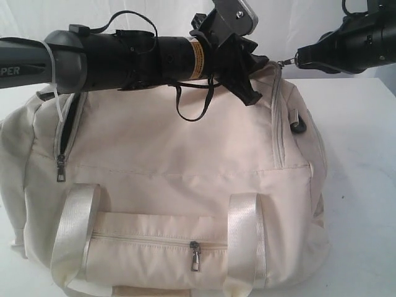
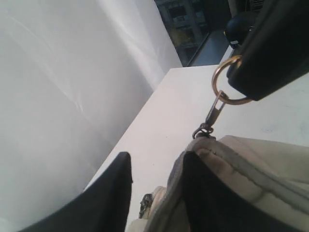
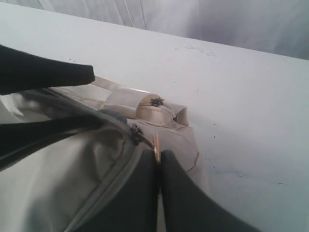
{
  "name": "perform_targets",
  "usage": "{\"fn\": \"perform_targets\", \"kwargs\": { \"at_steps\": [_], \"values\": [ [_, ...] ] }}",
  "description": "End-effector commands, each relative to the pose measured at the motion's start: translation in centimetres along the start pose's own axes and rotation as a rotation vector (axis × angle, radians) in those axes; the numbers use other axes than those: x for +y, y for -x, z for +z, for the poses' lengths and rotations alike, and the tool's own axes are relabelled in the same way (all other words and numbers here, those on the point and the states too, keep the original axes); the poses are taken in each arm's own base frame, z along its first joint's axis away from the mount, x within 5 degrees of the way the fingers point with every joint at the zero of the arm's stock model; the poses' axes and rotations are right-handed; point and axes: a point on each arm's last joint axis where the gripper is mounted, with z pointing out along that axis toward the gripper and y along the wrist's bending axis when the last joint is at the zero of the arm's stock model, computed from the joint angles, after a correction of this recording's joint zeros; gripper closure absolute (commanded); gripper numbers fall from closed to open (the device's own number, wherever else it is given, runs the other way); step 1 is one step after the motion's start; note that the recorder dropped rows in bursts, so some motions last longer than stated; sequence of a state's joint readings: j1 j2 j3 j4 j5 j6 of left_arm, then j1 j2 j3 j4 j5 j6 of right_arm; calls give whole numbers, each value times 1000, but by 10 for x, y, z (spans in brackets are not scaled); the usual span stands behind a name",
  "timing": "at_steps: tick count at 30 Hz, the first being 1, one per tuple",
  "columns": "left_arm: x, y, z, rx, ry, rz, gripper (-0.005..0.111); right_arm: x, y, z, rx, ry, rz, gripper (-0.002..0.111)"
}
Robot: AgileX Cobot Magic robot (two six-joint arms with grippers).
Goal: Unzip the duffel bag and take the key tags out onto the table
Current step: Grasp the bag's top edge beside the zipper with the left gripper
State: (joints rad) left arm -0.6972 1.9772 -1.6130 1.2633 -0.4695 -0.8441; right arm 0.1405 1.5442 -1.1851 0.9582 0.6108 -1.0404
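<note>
The cream duffel bag point(image 1: 185, 161) fills the middle of the white table point(image 1: 365, 154). My right gripper point(image 1: 296, 60) comes in from the upper right and is shut on the brass ring pull point(image 3: 156, 141) of the top zipper, at the bag's right end. In the left wrist view the ring point(image 2: 223, 79) hangs from the right gripper point(image 2: 270, 48). My left gripper point(image 1: 250, 77) lies across the bag's top and stands open point(image 2: 157, 159). One of its fingers point(image 2: 113, 193) is outside the bag's grey zipper edge point(image 2: 174, 193), the other against or inside it. The key tags are hidden.
The front pocket zip point(image 1: 195, 257) is closed between two shiny webbing handles point(image 1: 74, 229). A side zip with a metal pull point(image 1: 60, 167) runs down the bag's left end. A white backdrop stands behind the table. Bare tabletop shows to the bag's right.
</note>
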Motion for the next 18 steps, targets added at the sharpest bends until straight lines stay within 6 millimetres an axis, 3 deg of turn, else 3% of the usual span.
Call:
{"fn": "perform_targets", "kwargs": {
  "at_steps": [1, 14, 18],
  "values": [
    [-3, 6, -1, -33, -32, 18, 61, -6, 2, -4, -24, -42, -10, 108],
    [-2, 5, -3, 12, -36, 49, 62, -7, 3, -4, -28, -49, -10, 108],
    [0, 3, -3, 38, -7, 50, 80, -7, 3, -4, -28, -49, -10, 108]
  ]
}}
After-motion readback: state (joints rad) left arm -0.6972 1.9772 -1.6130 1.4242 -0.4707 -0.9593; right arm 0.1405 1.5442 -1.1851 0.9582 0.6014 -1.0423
